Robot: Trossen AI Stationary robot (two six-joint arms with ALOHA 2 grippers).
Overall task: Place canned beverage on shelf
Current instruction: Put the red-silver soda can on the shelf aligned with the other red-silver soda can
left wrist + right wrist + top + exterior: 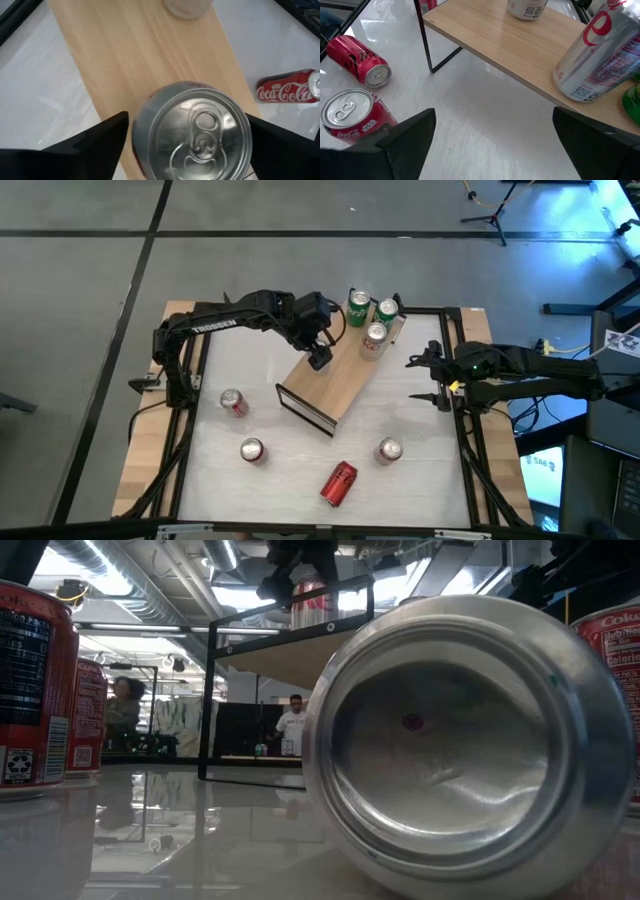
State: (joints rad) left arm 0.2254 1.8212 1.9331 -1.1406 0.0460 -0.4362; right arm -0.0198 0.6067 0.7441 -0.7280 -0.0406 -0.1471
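Can on the shelf (335,385), centre frame.
My left gripper (187,137) straddles a silver can (192,132), jaws apart; my right gripper (432,380) waits mid-right, jaws wide.

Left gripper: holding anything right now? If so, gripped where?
No, nothing. The left gripper straddles a silver can standing on the shelf, fingers beside its upper sides with slight gaps. The right gripper is empty.

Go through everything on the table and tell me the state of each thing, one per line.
left gripper: open around a silver can upright on the shelf
right gripper: open, empty
two green cans: upright on shelf
fallen red can: lying on table
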